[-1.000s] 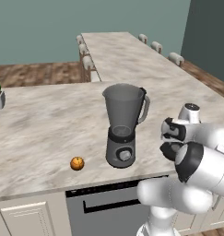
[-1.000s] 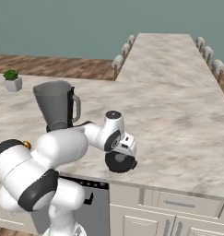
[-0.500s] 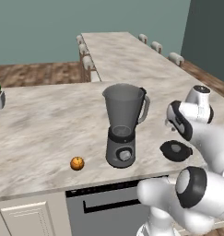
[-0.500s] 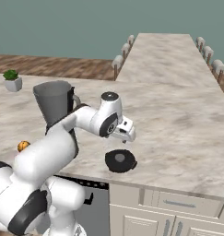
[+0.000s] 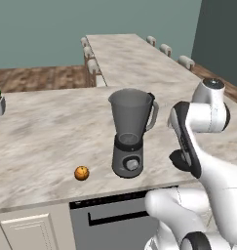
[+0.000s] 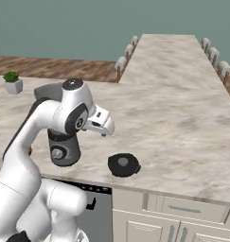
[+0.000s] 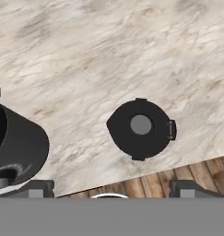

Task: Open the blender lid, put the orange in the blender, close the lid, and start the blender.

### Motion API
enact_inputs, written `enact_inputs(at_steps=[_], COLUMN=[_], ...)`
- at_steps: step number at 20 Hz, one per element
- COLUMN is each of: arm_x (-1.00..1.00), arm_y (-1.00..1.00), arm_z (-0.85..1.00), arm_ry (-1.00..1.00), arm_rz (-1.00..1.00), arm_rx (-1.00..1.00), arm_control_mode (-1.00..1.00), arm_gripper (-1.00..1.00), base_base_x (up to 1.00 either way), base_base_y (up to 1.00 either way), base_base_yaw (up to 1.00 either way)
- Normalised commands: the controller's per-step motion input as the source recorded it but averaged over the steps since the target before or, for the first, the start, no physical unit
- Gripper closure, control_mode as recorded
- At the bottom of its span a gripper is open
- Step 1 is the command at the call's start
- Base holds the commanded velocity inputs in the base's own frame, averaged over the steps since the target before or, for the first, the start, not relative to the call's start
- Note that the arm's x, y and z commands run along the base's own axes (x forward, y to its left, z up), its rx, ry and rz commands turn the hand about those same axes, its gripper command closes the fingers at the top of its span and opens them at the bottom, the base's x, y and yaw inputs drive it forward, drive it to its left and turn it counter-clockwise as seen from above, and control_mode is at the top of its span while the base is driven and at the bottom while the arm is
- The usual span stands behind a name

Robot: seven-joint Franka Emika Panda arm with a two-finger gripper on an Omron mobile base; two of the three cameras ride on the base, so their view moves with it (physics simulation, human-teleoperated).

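Blender: upright on marble table, jar open on top. Blender lid: flat on table, right of blender, near front edge. Orange: left of blender. Hand: above lid, fingers apart, empty.

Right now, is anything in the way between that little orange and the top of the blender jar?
Nothing visible blocks it. The blender lid lies flat on the counter, apart from the blender, whose jar is open. The orange sits on bare counter beside the base.
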Motion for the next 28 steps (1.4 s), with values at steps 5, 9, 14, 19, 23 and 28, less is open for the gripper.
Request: enact_inputs(at_steps=[5,9,14,19,23,28], arm_x=[-0.55,-0.38,-0.16,0.0,0.0,0.03], arm_y=[1.0,1.0,1.0,1.0,1.0,0.94], arm_z=[0.3,0.01,-0.01,-0.02,-0.09,-0.22], arm_ry=[0.0,0.0,0.02,0.08,0.1,0.15], arm_rz=[0.0,0.0,0.0,0.0,0.01,0.04], arm_rx=[-0.08,-0.08,-0.09,-0.09,-0.07,-0.01], arm_control_mode=[-1.0,-1.0,-1.0,-1.0,-1.0,-1.0], arm_gripper=[-1.0,-1.0,-1.0,-1.0,-1.0,-1.0], base_base_x=[0.0,0.0,0.0,0.0,0.0,0.0], base_base_y=[0.0,0.0,0.0,0.0,0.0,0.0], base_base_yaw=[0.0,0.0,0.0,0.0,0.0,0.0])
